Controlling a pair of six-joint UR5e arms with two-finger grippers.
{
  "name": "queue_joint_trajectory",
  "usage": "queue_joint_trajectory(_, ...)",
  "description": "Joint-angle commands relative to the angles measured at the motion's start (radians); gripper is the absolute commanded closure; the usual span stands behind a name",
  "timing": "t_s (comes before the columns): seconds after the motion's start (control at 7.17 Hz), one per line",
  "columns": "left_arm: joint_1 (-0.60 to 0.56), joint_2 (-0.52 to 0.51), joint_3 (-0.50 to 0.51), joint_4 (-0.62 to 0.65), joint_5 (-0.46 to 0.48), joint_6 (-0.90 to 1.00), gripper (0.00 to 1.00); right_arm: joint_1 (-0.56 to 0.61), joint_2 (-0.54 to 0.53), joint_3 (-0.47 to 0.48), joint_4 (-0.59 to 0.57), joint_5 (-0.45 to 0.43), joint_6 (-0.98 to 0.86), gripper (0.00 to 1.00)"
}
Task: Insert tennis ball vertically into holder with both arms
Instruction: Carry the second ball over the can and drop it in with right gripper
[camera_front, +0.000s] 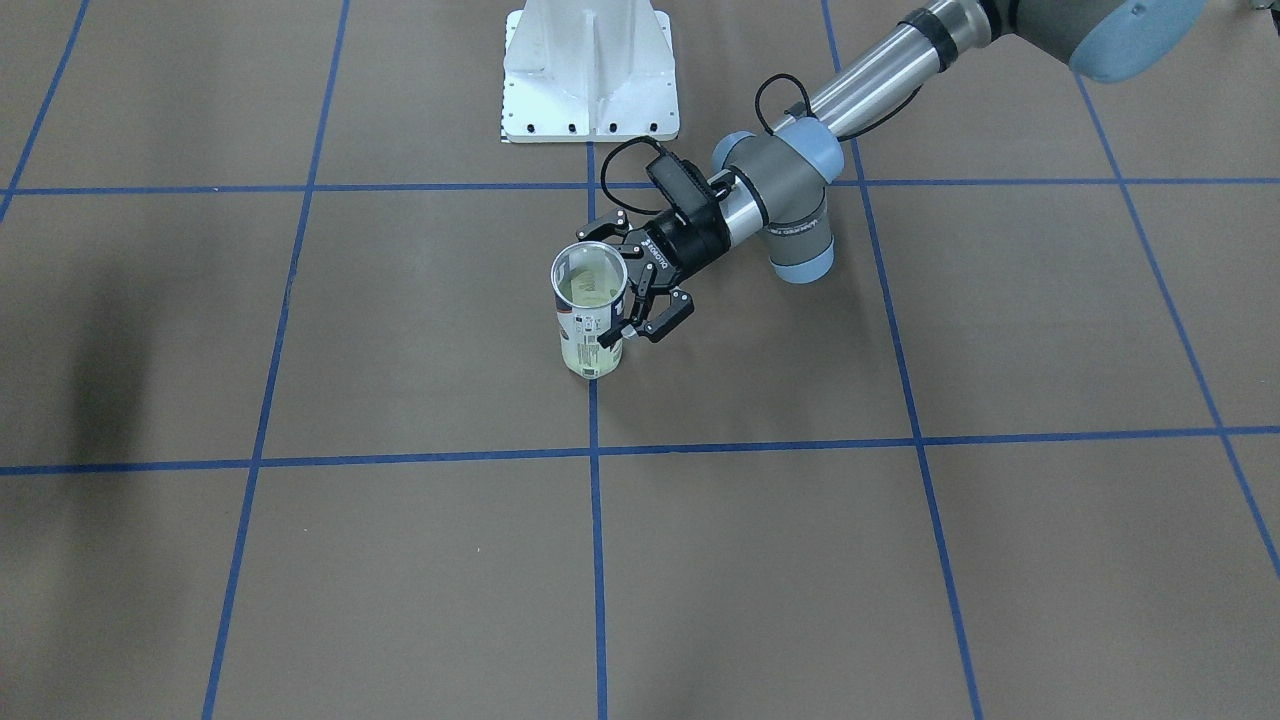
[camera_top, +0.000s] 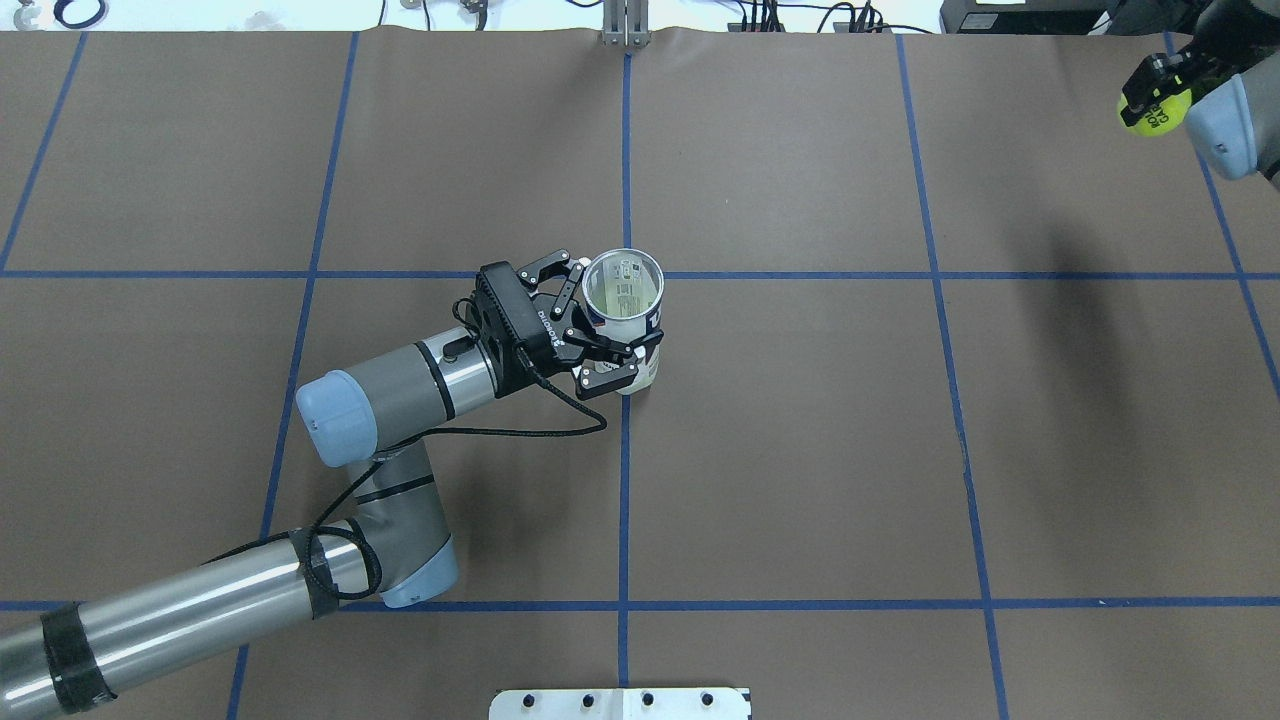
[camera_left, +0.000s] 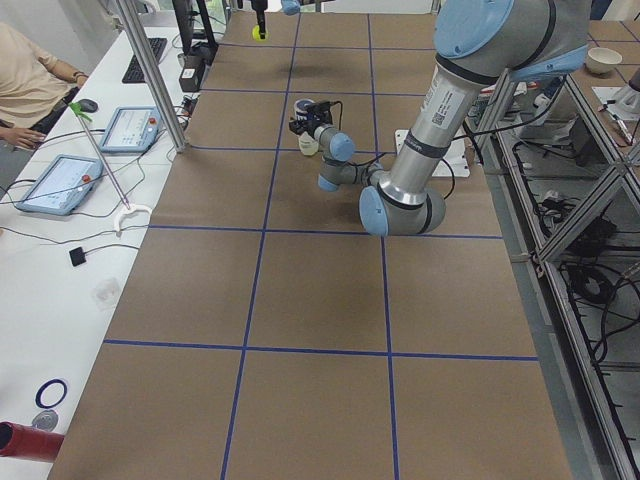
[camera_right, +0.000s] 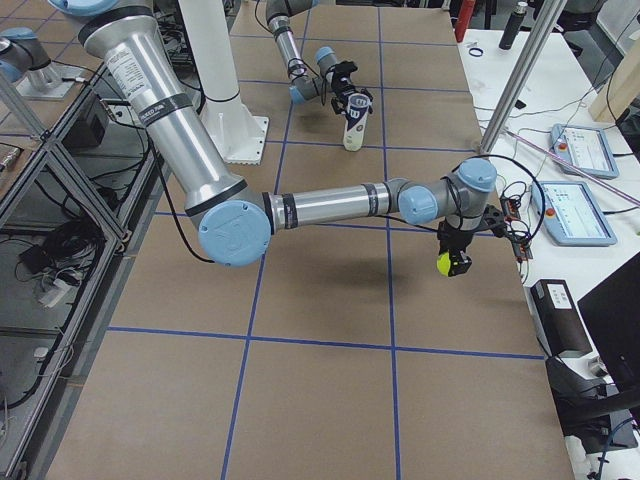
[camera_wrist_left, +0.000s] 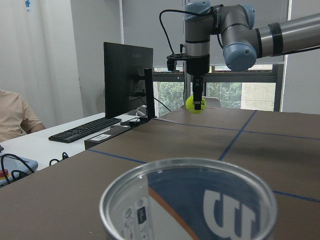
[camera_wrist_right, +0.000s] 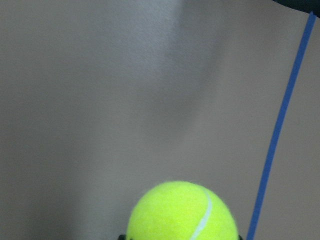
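Black fingers of the left gripper (camera_top: 608, 312) are spread about as wide as the holder (camera_top: 625, 290) and open around its labelled body, one finger on each side, not pressing against the clear plastic. The holder stands upright near the middle of the table (camera_top: 800, 450), over the central blue tape line (camera_top: 623, 500), with its silver rim and open mouth facing up; the left wrist view looks across that rim from close behind. Well away, near the table's far right corner, the right gripper (camera_top: 1152, 92) points downward with its fingers clamped on the tennis ball (camera_top: 1160, 112), pinching it from two sides. The ball hangs clear above the brown surface, casting a shadow beneath it, with a blue tape line just beside it in the right wrist view. Open brown paper lies between the ball and the holder. A white pedestal (camera_front: 590, 70) stands at the robot's edge of the table, behind the holder, and a monitor (camera_wrist_left: 127, 80) and keyboard (camera_wrist_left: 82, 130) sit on a desk beyond the table edge.
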Motion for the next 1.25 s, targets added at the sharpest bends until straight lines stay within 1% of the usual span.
queue_joint_trajectory(0.0, 0.003, -0.004, 0.0, 0.003, 0.0, 0.0, 0.01, -0.02, 0.001, 0.14, -0.033, 0.091, 0.199, 1.0)
queue_joint_trajectory(0.14, 0.003, -0.004, 0.0, 0.003, 0.002, 0.0, 0.01, -0.041, 0.001, 0.217, -0.033, 0.134, 0.326, 1.0)
queue_joint_trajectory(0.42, 0.003, -0.007, 0.0, 0.004, 0.002, 0.0, 0.01, -0.162, 0.004, 0.381, -0.029, 0.13, 0.639, 1.0)
queue_joint_trajectory(0.56, 0.003, -0.007, 0.0, 0.004, 0.002, 0.0, 0.01, -0.22, 0.03, 0.455, -0.032, 0.09, 0.773, 0.99)
queue_joint_trajectory(0.7, 0.003, -0.006, 0.0, 0.004, 0.002, 0.0, 0.01, -0.311, 0.036, 0.527, -0.033, 0.006, 0.92, 0.99)
queue_joint_trajectory(0.84, 0.003, -0.004, 0.002, 0.003, 0.002, 0.0, 0.01, -0.386, 0.065, 0.57, -0.053, -0.063, 1.035, 0.99)
queue_joint_trajectory(0.98, 0.003, -0.003, 0.002, 0.004, 0.002, 0.0, 0.01, -0.449, 0.135, 0.589, -0.146, -0.12, 1.091, 1.0)
queue_joint_trajectory(1.12, 0.005, -0.003, 0.002, 0.003, 0.002, -0.002, 0.01, -0.53, 0.228, 0.606, -0.289, -0.219, 1.116, 0.99)
